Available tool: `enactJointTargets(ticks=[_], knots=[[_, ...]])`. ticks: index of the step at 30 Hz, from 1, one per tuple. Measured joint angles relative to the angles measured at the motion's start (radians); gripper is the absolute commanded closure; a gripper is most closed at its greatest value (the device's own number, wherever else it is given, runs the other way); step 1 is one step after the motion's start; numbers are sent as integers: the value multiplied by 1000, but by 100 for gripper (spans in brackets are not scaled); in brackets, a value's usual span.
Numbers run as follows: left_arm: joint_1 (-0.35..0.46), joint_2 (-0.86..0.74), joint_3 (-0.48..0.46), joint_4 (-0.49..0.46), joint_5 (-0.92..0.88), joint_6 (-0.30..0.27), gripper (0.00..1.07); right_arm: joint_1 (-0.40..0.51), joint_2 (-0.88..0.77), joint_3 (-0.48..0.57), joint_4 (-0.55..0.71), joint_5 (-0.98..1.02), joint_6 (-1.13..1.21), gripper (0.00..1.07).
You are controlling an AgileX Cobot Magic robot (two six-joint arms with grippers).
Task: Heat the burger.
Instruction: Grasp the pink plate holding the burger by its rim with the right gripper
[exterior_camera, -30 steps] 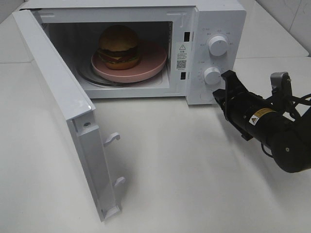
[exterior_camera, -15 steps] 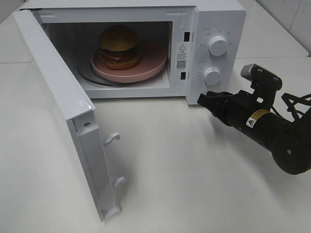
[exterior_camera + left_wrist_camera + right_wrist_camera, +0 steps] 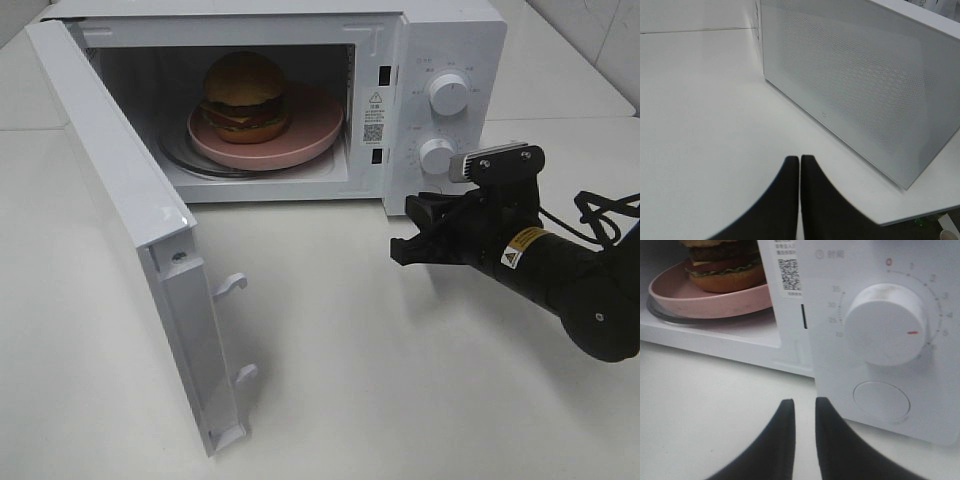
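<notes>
The right gripper hangs just beside the microwave's control panel with its fingers a narrow gap apart and nothing between them; the left gripper is shut on nothing, facing the open door's outer face. Nearest the right gripper is one of two white knobs, ringed by a red 0 and by 20, 25, 30, 35, with one QR-code sticker alongside. Well apart from both grippers, the one burger sits on one pink plate inside the cavity.
</notes>
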Motion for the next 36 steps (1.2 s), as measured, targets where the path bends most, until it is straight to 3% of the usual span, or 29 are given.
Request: enactJointTargets(ticks=[5,18,31,36], knots=[[0,0,0,0,0,0,106,0,-39,1,-16,40,-12,94],[0,0,0,0,0,0,106,0,-271,4,-164,672,-17,94],[0,0,0,0,0,0,106,0,-429,-95,-169,1188,38,91],[0,0,0,0,0,0,106,0,-450,-149,-87,1363,30,91]])
